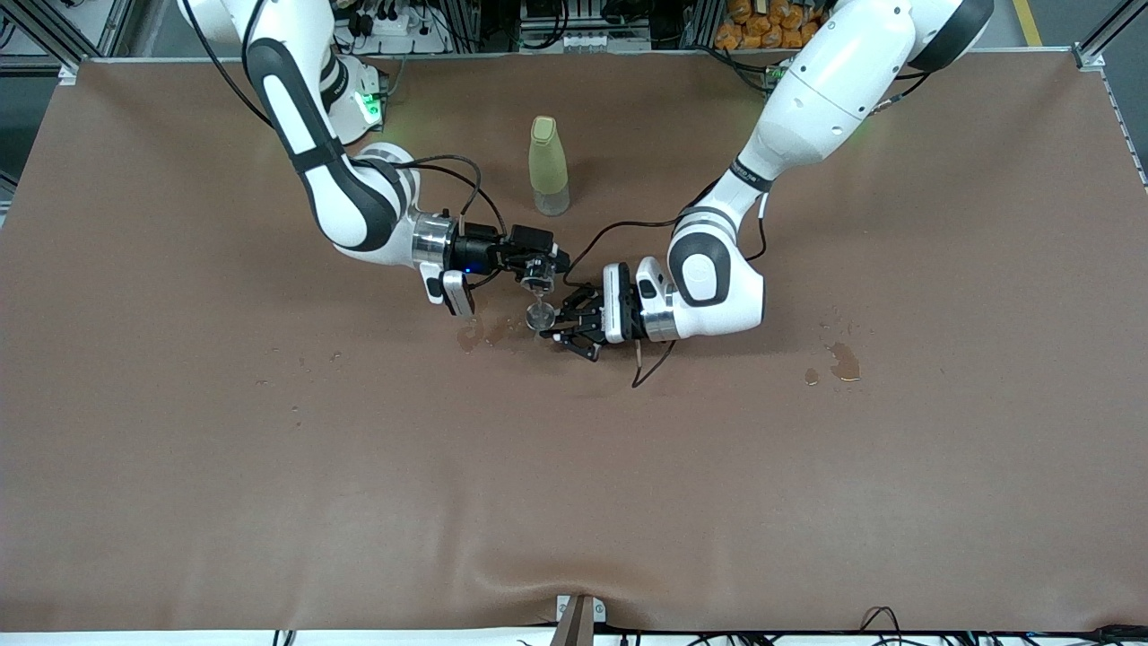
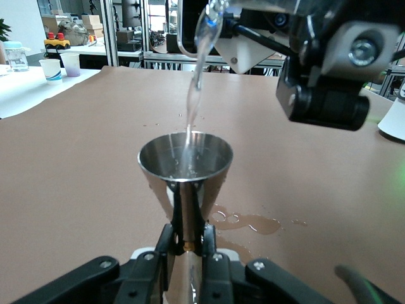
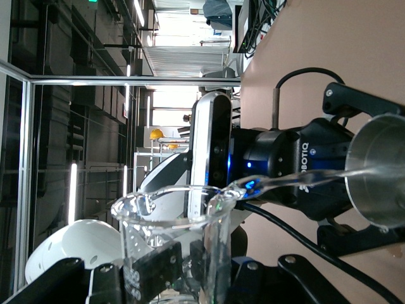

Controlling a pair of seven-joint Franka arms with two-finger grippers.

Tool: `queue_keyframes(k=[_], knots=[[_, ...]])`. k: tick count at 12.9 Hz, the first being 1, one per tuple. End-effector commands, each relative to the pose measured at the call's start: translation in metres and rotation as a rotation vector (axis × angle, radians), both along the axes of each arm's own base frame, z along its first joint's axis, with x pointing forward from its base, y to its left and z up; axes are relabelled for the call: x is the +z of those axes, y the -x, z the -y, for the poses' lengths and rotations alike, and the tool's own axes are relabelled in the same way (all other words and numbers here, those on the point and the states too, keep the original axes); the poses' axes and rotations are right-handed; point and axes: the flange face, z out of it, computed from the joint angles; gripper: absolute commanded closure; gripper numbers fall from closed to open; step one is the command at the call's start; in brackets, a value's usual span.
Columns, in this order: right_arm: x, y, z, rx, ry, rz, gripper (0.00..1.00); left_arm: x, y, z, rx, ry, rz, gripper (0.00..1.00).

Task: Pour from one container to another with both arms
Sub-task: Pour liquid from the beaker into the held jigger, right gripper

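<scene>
1. The right tool (image 1: 536,267), over the middle of the counter (image 1: 269,467), is clamped shut on the clear cup (image 3: 171,234). The cup is tipped so that a thin stream (image 2: 193,95) falls from its lip.
2. The left tool (image 2: 186,244) sits just below, closed tight on the narrow waist of the metal cone cup (image 2: 185,158). It holds the cone upright at the centre of the front view, and the stream lands inside the rim.
3. Risk: the stream enters near the rim's centre, but a large drift of either arm, or a steeper tilt, would likely send water down the outside.
4. Risk: the cone is small and would probably overflow if the tilt is not eased in time. A puddle (image 2: 250,223) lies on the counter beside it.
5. Risk: smooth wet glass between hard fingers could slip or rotate.
6. Materials: the cup is thin, transparent, straight-walled glass with a flared lip. The cone is brushed steel, reflective, and pinched at its middle. The counter cover is matt brown with dark wet stains (image 1: 843,361).
7. A tall pale yellow-green bottle (image 1: 548,166) stands in the upper middle of the frame, apart from both tools.
</scene>
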Motion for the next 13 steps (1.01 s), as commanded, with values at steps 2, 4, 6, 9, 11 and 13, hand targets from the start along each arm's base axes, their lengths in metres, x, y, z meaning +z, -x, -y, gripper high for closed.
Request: queue_keyframes(k=[2,4,6,9,11,13], knots=[[0.0031,-0.0043,-0.0010,-0.013,-0.027,-0.045,1.00,0.0030,0.0010,0.0015,0.007,0.001,0.012,1.00],[0.0031,-0.0043,-0.0010,-0.014,-0.032,-0.075,1.00,0.0020,0.0006,0.0006,0.008,0.000,0.012,1.00],[0.0049,-0.0040,-0.0021,-0.008,-0.049,-0.115,1.00,0.0020,0.0006,0.0006,0.009,0.000,0.011,1.00],[0.0054,-0.0038,-0.0026,-0.006,-0.057,-0.140,1.00,0.0020,0.0006,0.0006,0.009,0.000,0.011,1.00],[0.0060,-0.0048,-0.0021,-0.009,-0.062,-0.160,1.00,0.0014,0.0017,0.0012,0.007,-0.001,0.010,1.00],[0.0068,-0.0046,-0.0024,-0.006,-0.085,-0.225,1.00,0.0006,0.0030,0.0006,0.006,-0.003,0.007,1.00]])
